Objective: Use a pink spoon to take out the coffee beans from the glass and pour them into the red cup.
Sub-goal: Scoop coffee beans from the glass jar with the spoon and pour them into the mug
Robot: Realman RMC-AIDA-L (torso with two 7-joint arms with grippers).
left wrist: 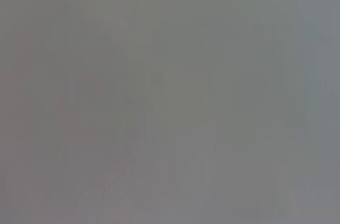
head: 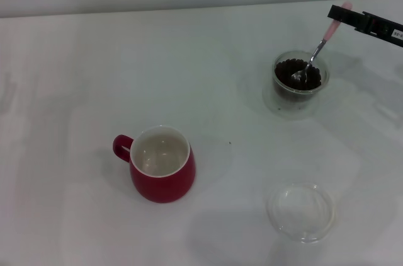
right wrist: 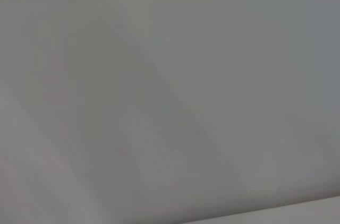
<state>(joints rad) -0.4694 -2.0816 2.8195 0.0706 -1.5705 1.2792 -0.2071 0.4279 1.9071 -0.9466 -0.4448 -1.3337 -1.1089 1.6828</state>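
In the head view my right gripper [head: 340,14] comes in from the right edge and is shut on the pale pink handle of the pink spoon [head: 323,41]. The spoon slants down into the glass [head: 300,83] at the far right, and its silver bowl rests among the dark coffee beans [head: 289,72] that fill the glass. The red cup [head: 162,171] stands at the near centre-left, its white inside empty and its handle pointing left. My left gripper is not in view. Both wrist views show only plain grey surface.
A wide shallow clear glass dish [head: 301,211] sits near the front right, below the glass. The white table [head: 94,77] runs back to a pale wall.
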